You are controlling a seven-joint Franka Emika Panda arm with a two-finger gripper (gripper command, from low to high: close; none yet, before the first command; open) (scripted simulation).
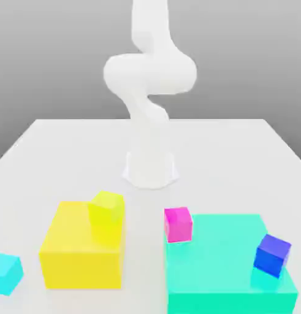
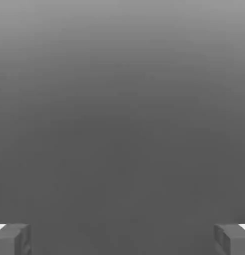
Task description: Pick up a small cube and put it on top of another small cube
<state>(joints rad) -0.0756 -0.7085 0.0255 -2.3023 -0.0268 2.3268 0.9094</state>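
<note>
So, white table (image 1: 67, 153) fills the exterior view, grey backdrop behind it. The white arm (image 1: 149, 92) stands at the table's far middle, base on the surface, upper links bending up and out of the top edge.

Biggest block: the turquoise-green block (image 1: 220, 270), near edge, on the exterior view's right. Next down is the yellow block (image 1: 79, 251), near edge, left of centre, a clear gap of bare table between the two.

Small cubes:
- yellow-green cube (image 1: 107, 207) at the yellow block's far right corner; looks like it sits on top, but it may just be touching that corner, hard to call from this angle.
- magenta cube (image 1: 178, 224) at the turquoise-green block's far left corner, on top of it.
- dark-blue cube (image 1: 273, 254) on the turquoise-green block, near its right edge.
- light-cyan cube (image 1: 5, 273), the task's one, alone on the table at the exterior view's far left, near edge, just left of the yellow block and apart from it. Well away from the arm.

Gripper (image 2: 122, 240): in the hand view both grey fingertips (image 2: 12, 239) sit at opposite corners, spread as wide as they go, nothing between them, nothing held. Plain grey background behind them.
</note>
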